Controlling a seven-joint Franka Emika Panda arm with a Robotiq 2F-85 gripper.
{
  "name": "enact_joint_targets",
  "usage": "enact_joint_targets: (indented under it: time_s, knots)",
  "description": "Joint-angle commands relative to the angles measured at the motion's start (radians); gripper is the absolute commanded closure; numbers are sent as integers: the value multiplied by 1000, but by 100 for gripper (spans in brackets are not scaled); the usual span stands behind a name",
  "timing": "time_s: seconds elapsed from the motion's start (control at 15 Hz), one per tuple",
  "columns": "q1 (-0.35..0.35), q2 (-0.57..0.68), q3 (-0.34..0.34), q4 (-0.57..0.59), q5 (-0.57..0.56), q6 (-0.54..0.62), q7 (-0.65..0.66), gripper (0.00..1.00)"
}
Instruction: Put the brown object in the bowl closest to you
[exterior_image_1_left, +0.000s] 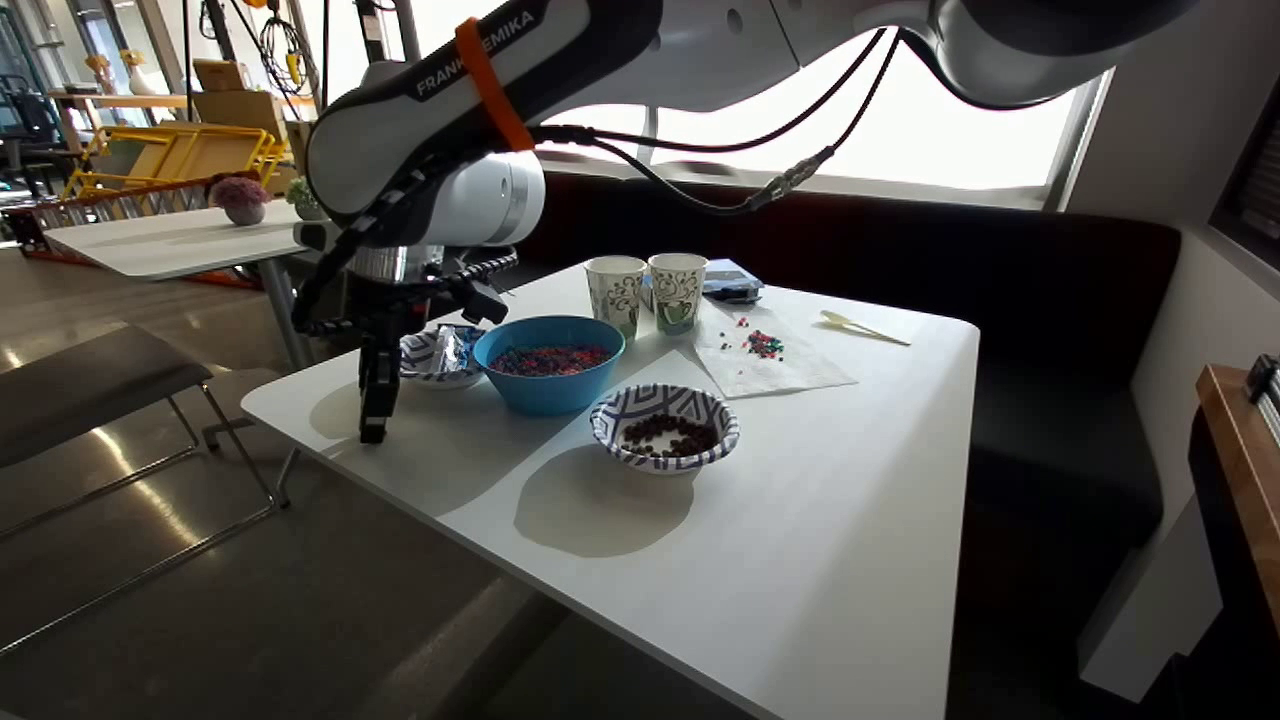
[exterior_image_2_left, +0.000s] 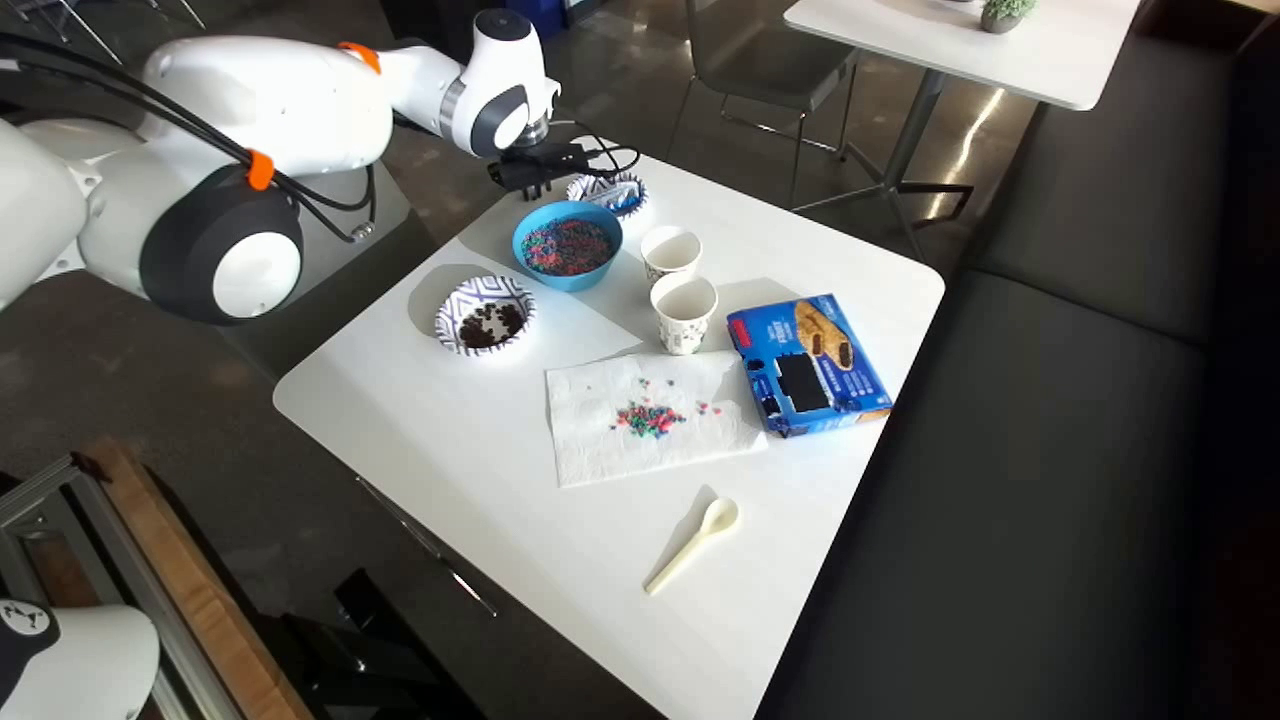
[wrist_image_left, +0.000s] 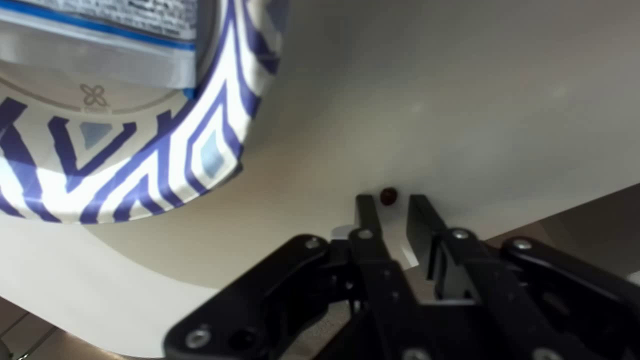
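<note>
The gripper, lower right in the wrist view, is spread; the brown bead could be squeezed out by tip-only pinching.

- brown piece, wrist view: too small to identify; contact with gripper can't be told
- patterned bowl, wrist view: cut off by top and left edges; packet in it cut off too; print too blurred to read
- dark brown bits in an exterior view: too small to identify
- blue box in an exterior view: partly hidden behind paper cup
- table: bottom edge cuts it off in both exterior views
</note>
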Motion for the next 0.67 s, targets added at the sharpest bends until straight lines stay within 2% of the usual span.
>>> enact_joint_targets:
  time_s: [0.0,0.27,0.6]
  knots:
    - [13,11,-19,17,-24,-28,35,76]
    - [16,10,-24,20,-29,-32,50,71]
    - [18,11,-29,23,-33,-44,62,72]
